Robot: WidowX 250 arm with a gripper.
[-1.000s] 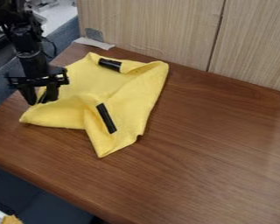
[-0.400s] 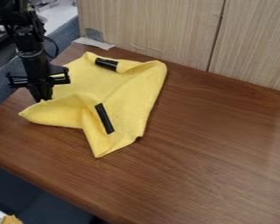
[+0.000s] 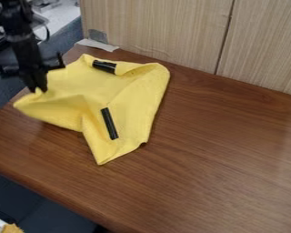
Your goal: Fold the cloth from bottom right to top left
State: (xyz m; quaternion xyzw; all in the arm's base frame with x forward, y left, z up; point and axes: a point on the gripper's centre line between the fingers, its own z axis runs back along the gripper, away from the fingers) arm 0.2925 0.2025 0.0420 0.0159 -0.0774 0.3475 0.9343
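Note:
At the upper left, the black gripper [image 3: 37, 90] hangs over the table's left edge, its fingers shut on the left part of the yellow cloth [image 3: 125, 102]. That left part is lifted and pulled up toward the fingertips, with a shadow beneath it. The rest of the cloth lies rumpled on the table, one pointed corner toward the front and a folded-over flap along its back and right side. A black strip lies on the cloth's middle front, and a second black piece sits near its back edge.
The brown wooden table [image 3: 221, 150] extends right and forward of the cloth. Behind it stands a light wood panel [image 3: 160, 27]. A white strip [image 3: 97, 44] and a small grey plate are at the back left corner.
The gripper's fingers have closed on the cloth, then moved up and slightly left. The cloth's left part has risen, and the back part has shifted a little left with its black piece.

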